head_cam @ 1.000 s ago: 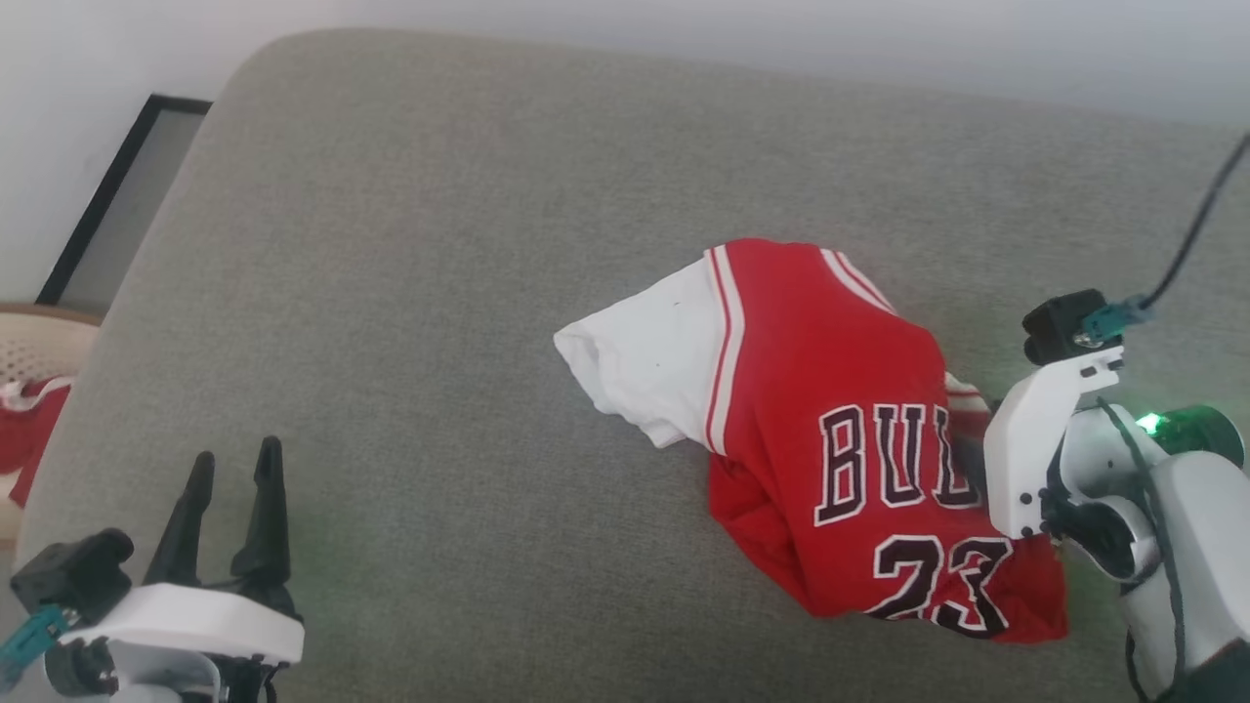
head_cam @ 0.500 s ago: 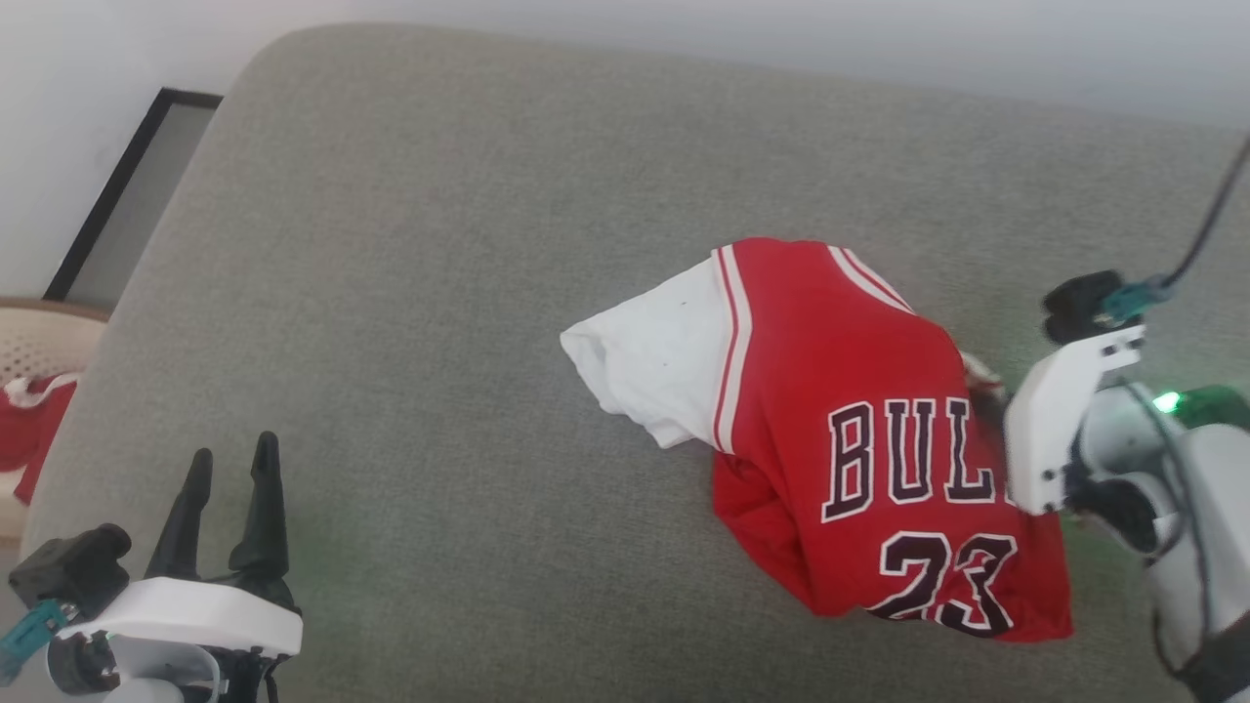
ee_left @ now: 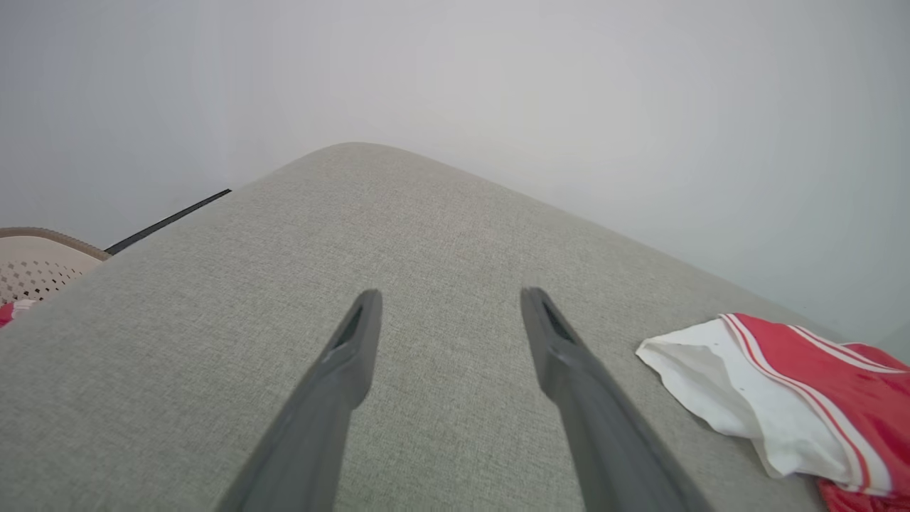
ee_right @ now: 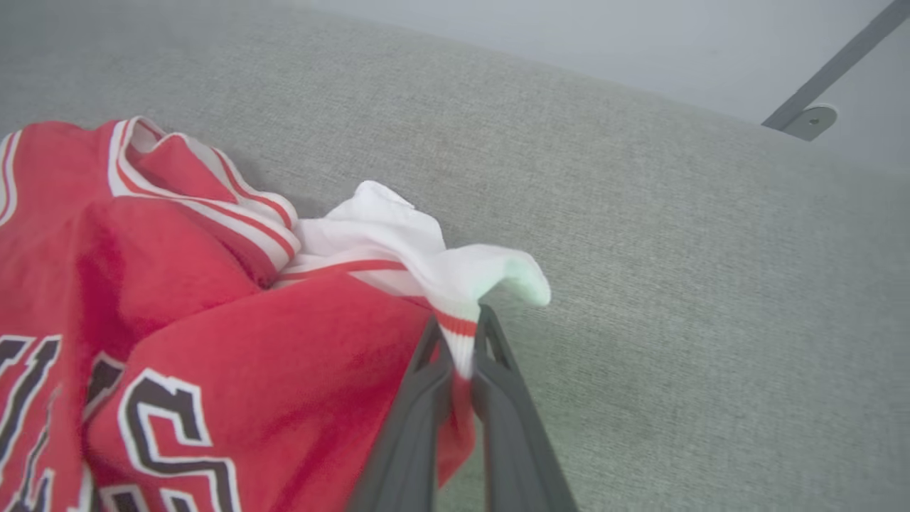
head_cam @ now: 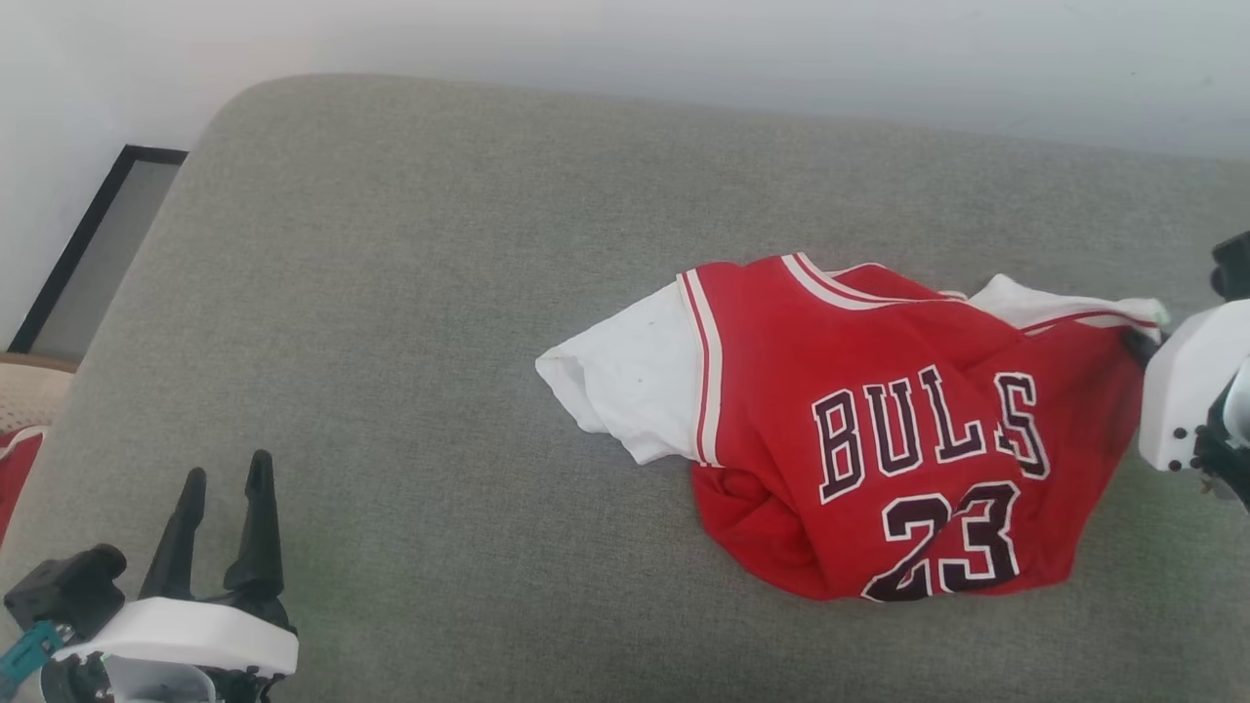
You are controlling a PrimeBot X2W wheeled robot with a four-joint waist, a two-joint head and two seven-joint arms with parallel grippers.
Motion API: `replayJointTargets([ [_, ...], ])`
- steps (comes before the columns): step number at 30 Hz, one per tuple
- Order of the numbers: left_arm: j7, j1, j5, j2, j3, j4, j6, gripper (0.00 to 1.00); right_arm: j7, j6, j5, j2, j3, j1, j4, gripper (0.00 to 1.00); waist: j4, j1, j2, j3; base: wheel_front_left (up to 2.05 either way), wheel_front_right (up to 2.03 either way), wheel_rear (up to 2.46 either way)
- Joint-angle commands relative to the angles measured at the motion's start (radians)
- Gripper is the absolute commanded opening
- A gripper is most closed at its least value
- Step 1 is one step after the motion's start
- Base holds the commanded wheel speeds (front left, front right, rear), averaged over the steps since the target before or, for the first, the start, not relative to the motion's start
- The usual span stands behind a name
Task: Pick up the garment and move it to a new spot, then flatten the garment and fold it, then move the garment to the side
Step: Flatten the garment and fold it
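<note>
The right hand (ee_right: 461,323) is pinched shut on the striped band where one white sleeve (ee_right: 426,263) joins the red body. A little cloth stands up between its two fingers and the sleeve end flops over above the tips. Gripping at an outer edge rather than in the bulk looks deliberate: pulling from a sleeve should draw the shirt (head_cam: 879,430) out long instead of carrying it as a ball.

From that grip the red cloth runs away in loose ridges. The shirt lies rumpled on the right part of the grey cushion (head_cam: 439,293), lettering up, with its lower edge tucked under itself. It is neither flat nor folded, so I judge this to be the opening pick-up, with the move to a new spot yet to come.

The other sleeve (head_cam: 625,376) lies free on the cushion, pointing toward the left hand (ee_left: 451,293). That hand is spread wide and holds nothing. It stands over bare cushion at the near left corner, well apart from the shirt, and is probably kept clear until a second corner is wanted.

A thin pinch on smooth cloth could slip under a quick pull.

Beyond the cushion's left edge is a pale basket (ee_left: 35,263) with something red inside.
</note>
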Motion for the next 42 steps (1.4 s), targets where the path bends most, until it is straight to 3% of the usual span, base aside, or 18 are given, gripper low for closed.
replayJointTargets([
  [1,-0.004,0.007,0.006,0.002,0.005,-0.002,-0.005,1.0,-0.019,0.0,-0.02,0.003,-0.018,0.011,0.002,0.0,-0.004,0.0,-0.0001,-0.005,0.0,0.0,0.0],
  [16,-0.004,0.029,0.016,0.003,0.02,-0.009,-0.006,1.0,0.044,0.0,-0.011,0.058,0.055,0.115,-0.194,0.0,-0.021,0.0,-0.0001,-0.035,0.0,0.0,0.0],
  [25,-0.005,0.042,0.018,0.005,0.031,-0.017,-0.005,1.0,0.075,0.0,-0.036,0.062,-0.102,0.253,-0.251,0.0,-0.039,0.0,-0.0001,-0.026,0.0,0.0,0.0],
  [31,-0.005,0.029,0.024,0.004,0.03,-0.016,-0.005,1.0,0.074,0.0,-0.052,0.079,-0.195,0.308,-0.198,0.0,-0.048,0.0,-0.0001,-0.019,0.0,0.0,0.0],
  [37,-0.004,0.026,0.027,0.008,0.033,-0.013,-0.006,1.0,0.053,0.0,-0.034,0.11,-0.21,0.3,-0.128,0.0,-0.057,0.0,-0.0001,-0.013,0.0,0.0,0.0],
  [38,-0.005,0.026,0.027,0.007,0.035,-0.013,-0.006,1.0,0.046,0.0,-0.036,0.109,-0.207,0.29,-0.115,0.12,-0.059,0.0,-0.0001,-0.012,0.0,0.0,0.0],
  [39,-0.005,0.025,0.028,0.007,0.035,-0.014,-0.006,1.0,0.044,0.0,-0.036,0.108,-0.199,0.283,-0.103,0.43,-0.061,0.0,-0.0001,-0.012,0.0,0.0,0.0],
  [40,-0.004,0.027,0.034,0.011,0.034,-0.014,-0.006,1.0,0.046,0.0,-0.028,0.113,-0.195,0.277,-0.088,0.62,-0.065,0.0,-0.0001,-0.013,0.0,0.0,0.0],
  [41,-0.005,0.028,0.036,0.012,0.032,-0.014,-0.006,1.0,0.043,0.0,-0.03,0.111,-0.189,0.273,-0.079,1.0,-0.068,0.0,-0.0001,-0.014,0.0,0.0,0.0],
  [42,-0.005,0.031,0.037,0.012,0.033,-0.013,-0.006,1.0,0.038,0.0,-0.03,0.112,-0.186,0.265,-0.073,1.0,-0.073,0.0,-0.0001,-0.016,0.0,0.0,0.0],
])
